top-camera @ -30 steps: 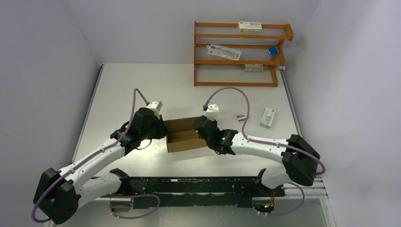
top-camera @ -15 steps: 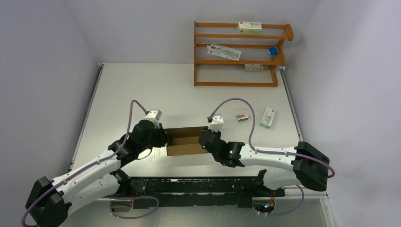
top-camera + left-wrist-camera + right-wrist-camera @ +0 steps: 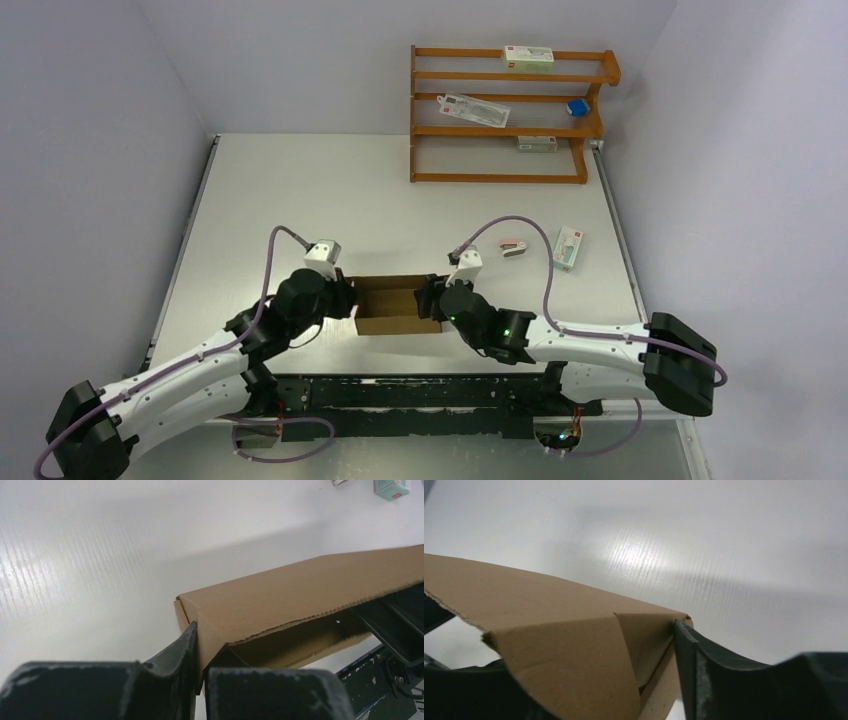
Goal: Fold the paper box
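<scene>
- Pale grey walls close round a white bench (image 3: 300, 190) on three sides. One wooden rack (image 3: 498, 118) stands at the far edge, at about 1 o'clock from the bench's middle.
- One paper box (image 3: 395, 305) is in play: a brown carton with its long top open. It sits toward 6 o'clock, close to the arms' bases and lengthwise between the two grippers.
- At the box's 9 o'clock end, the left gripper (image 3: 347, 298) has its jaws closed on the end wall. The left wrist view shows the cardboard pinched in the narrow gap between the two fingers.
- At the 3 o'clock end, the right gripper (image 3: 432, 298) is opening its jaws. In its wrist view one finger presses the outside of the corner and the other sits under the folded flap.
- Holding one end likely keeps the carton square and steady, so the side walls stay up while the end flaps are tucked. This is a judgement.
- The count is two arms, one brown box and one rack. The rack carries three pale packets and one small blue item (image 3: 577, 107).
- Two loose things lie at about 2 o'clock from the box, well apart from it: a white carton (image 3: 567, 248) and a smaller pinkish piece (image 3: 512, 247).
</scene>
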`<state>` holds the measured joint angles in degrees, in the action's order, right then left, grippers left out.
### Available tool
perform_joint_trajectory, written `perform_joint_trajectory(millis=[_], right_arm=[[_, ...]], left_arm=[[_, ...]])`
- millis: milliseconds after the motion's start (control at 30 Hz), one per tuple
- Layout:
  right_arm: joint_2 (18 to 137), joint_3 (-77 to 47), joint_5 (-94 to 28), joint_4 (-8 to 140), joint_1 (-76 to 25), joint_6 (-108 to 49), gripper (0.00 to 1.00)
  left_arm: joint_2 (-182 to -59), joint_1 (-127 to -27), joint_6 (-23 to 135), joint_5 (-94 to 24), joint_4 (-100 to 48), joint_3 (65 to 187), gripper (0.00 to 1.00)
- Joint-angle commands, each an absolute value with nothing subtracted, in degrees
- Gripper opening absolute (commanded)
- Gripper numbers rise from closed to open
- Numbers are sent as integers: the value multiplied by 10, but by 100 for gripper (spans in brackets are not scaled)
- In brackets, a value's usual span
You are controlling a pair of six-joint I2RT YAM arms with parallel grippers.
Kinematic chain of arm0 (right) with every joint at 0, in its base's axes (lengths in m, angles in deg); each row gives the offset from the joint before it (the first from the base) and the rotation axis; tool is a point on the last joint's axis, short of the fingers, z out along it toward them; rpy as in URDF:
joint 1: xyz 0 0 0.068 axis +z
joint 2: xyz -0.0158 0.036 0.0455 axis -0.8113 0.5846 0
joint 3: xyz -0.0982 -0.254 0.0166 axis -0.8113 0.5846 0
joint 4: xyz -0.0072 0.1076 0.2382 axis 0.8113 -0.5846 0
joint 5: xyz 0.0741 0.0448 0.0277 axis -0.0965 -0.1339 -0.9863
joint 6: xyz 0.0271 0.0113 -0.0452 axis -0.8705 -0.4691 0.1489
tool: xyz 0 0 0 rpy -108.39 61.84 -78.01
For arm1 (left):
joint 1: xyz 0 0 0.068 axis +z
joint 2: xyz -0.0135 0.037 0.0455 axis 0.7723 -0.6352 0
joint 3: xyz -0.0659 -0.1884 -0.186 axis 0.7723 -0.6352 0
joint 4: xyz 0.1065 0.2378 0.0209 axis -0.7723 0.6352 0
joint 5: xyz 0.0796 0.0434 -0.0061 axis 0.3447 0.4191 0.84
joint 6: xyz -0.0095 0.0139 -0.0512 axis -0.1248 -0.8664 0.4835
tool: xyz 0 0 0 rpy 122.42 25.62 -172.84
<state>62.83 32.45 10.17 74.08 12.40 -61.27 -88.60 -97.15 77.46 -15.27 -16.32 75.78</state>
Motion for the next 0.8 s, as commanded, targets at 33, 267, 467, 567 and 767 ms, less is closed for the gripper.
perform_joint_trajectory(millis=[33, 267, 467, 567, 767], right_arm=[[594, 354, 99, 813, 128, -588, 72], [580, 384, 96, 859, 129, -554, 92], [541, 392, 83, 847, 129, -512, 100], [514, 396, 87, 816, 128, -513, 100], [468, 406, 108, 759, 128, -515, 100]], left_arm=[[-860, -992, 771, -111, -263, 727, 10], [-869, -1016, 742, -32, -330, 709, 9], [-918, -1042, 720, 25, -375, 710, 9], [-940, -1053, 718, 57, -370, 723, 9], [-968, -1065, 733, 90, -326, 761, 8]])
